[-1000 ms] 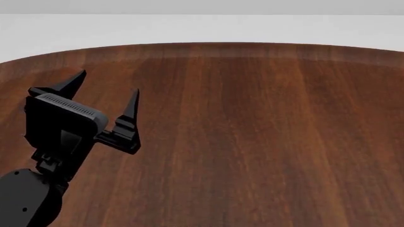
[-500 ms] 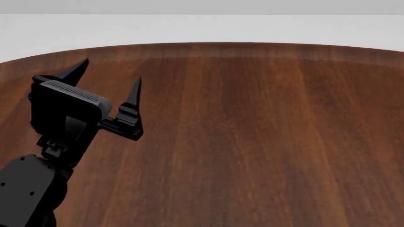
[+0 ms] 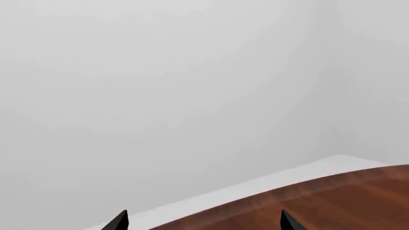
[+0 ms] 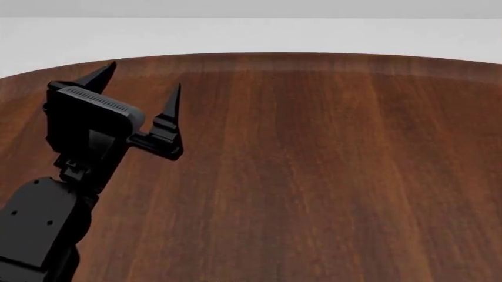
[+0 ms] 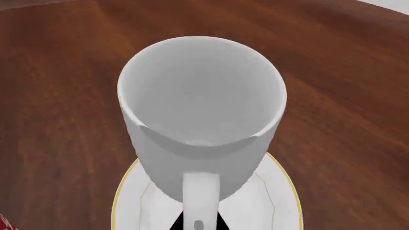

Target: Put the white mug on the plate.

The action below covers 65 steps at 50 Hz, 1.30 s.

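Note:
The white mug (image 5: 201, 96) shows only in the right wrist view, seen from above with its mouth open. My right gripper (image 5: 199, 224) is shut on its loop handle (image 5: 200, 191), with a black fingertip on each side. The plate (image 5: 281, 206), white with a thin yellow rim, lies directly under the mug; I cannot tell whether the mug's base touches it. My left gripper (image 4: 141, 82) is open and empty above the far left part of the wooden table (image 4: 314, 176). It also shows in the left wrist view (image 3: 203, 223). The mug, the plate and the right gripper are out of the head view.
A sliver of something red with white marks (image 5: 3, 223) shows at the edge of the right wrist view, beside the plate. The table's curved far edge (image 4: 259, 56) meets a pale floor. The left wrist view shows mostly a blank grey wall (image 3: 191, 96).
My left arm has risen and moved a little forward and right over the table, its gripper still open. Nothing else in the head view has changed.

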Motion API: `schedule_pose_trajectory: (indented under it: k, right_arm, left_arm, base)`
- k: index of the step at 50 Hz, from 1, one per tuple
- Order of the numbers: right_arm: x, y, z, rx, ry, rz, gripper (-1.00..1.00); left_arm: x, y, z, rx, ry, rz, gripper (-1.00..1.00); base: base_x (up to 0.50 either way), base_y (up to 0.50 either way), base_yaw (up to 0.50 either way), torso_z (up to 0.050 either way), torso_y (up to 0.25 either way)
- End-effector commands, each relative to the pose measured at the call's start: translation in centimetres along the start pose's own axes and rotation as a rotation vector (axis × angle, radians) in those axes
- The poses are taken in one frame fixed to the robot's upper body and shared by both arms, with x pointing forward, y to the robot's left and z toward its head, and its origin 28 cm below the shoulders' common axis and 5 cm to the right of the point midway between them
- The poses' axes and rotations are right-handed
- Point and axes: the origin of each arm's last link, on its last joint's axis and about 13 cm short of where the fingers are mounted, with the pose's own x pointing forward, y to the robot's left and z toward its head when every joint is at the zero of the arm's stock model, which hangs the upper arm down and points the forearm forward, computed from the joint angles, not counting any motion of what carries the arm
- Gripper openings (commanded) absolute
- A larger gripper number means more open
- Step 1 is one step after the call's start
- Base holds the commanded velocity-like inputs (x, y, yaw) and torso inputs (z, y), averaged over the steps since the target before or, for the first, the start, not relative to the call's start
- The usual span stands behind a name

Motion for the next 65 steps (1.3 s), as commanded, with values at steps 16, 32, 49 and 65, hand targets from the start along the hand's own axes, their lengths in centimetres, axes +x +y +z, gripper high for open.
schedule_pose_trajectory:
  k: [16, 32, 49, 65]
  right_arm:
    - [-0.6, -0.3, -2.3, 0.019, 0.062, -0.015, -1.0]
    - [-0.3, -0.5, -2.7, 0.021, 0.071, -0.031, -1.0]
    - [0.1, -0.5, -3.0, 0.041, 0.115, -0.027, -1.0]
    - [0.1, -0.5, -2.9, 0.026, 0.158, -0.025, 1.0]
  left_arm:
    - [0.4, -0.2, -0.2, -0.002, 0.0, -0.006, 1.0]
    - [0.0, -0.4, 0.0, 0.003, 0.002, -0.007, 1.0]
    - [-0.3, -0.6, 0.7, 0.009, -0.015, -0.01, 1.0]
    - [-1.5, -0.8, 2.1, 0.022, -0.052, -0.016, 1.0]
  base:
    - [0.0, 0.0, 0.0, 0.0, 0.001]
    - [0.0, 0.0, 0.0, 0.0, 0.0]
    - [0.0, 0.0, 0.0, 0.0, 0.0]
    - [0.0, 0.0, 0.0, 0.0, 0.0]
